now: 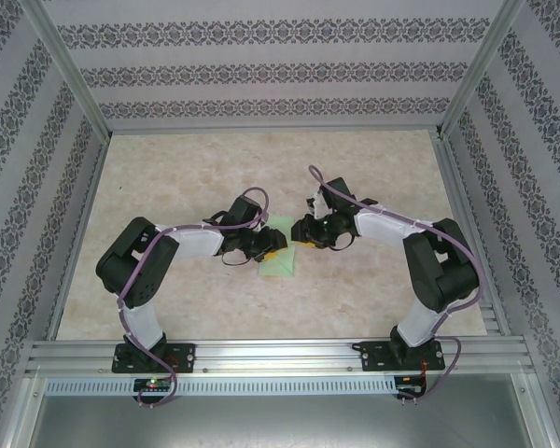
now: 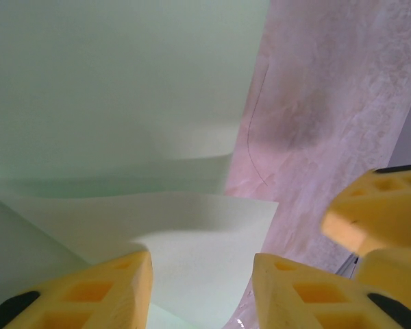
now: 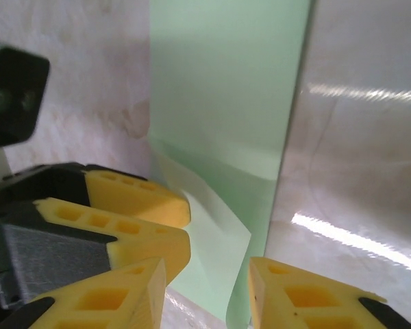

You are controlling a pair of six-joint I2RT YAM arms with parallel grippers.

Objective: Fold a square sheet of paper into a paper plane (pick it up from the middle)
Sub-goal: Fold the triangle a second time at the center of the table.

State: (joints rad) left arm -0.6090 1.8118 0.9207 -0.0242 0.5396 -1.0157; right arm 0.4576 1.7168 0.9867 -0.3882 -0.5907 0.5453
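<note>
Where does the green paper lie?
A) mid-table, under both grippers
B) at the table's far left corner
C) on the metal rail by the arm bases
A: in the top view the paper lies in the middle of the table, with the left gripper and right gripper over it.

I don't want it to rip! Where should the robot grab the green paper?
Probably the raised flap of the green paper, from above: it curls off the table, so the left gripper can pinch it; the rest lies flatter.
</note>
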